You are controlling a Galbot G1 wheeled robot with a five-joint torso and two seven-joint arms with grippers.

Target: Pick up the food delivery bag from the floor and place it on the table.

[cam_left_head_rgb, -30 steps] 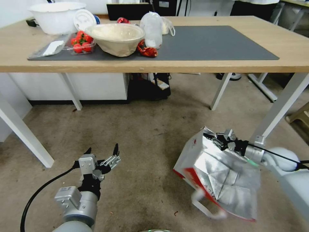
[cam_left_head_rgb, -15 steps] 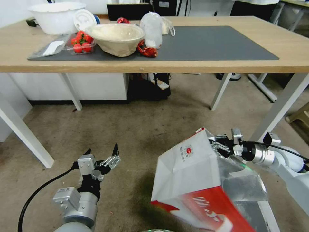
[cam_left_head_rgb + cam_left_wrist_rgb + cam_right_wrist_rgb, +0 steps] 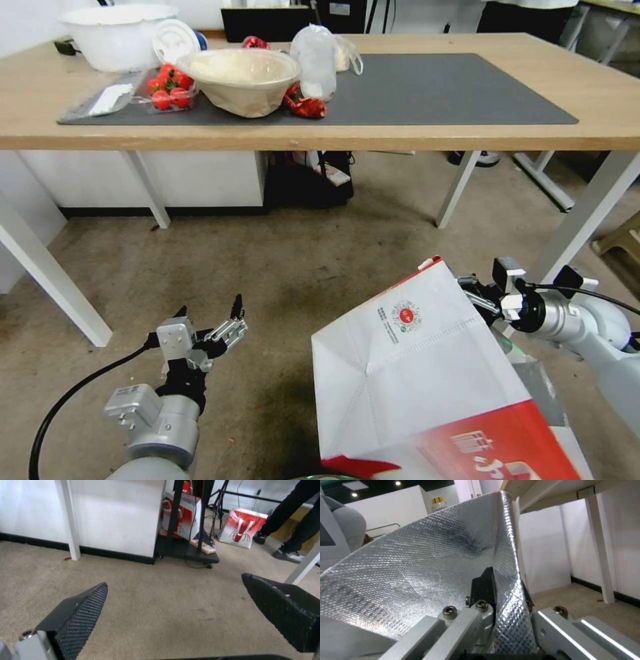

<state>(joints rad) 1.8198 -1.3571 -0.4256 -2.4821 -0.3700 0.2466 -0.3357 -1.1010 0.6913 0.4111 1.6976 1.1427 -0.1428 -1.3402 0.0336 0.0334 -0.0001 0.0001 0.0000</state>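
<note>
Food delivery bag (image 3: pixel 407 373) raised off the floor (image 3: pixel 287 267), in front of and below the counter (image 3: pixel 600 87), its foil-lined rim pinched by the right gripper (image 3: pixel 477 297); left gripper (image 3: pixel 210 320) beside the bag, fingers spread, holding nothing

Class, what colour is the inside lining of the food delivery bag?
Silver foil with a fine quilted texture, on the food delivery bag; clearest in the right wrist view.

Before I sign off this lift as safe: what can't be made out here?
- Head view: the bag's base is cut off by the lower edge.
- Head view: the bag hides the right tool's fingertips.
- Right wrist view: foil wall blocks the bag's inside.
- Handles can't be seen.
</note>
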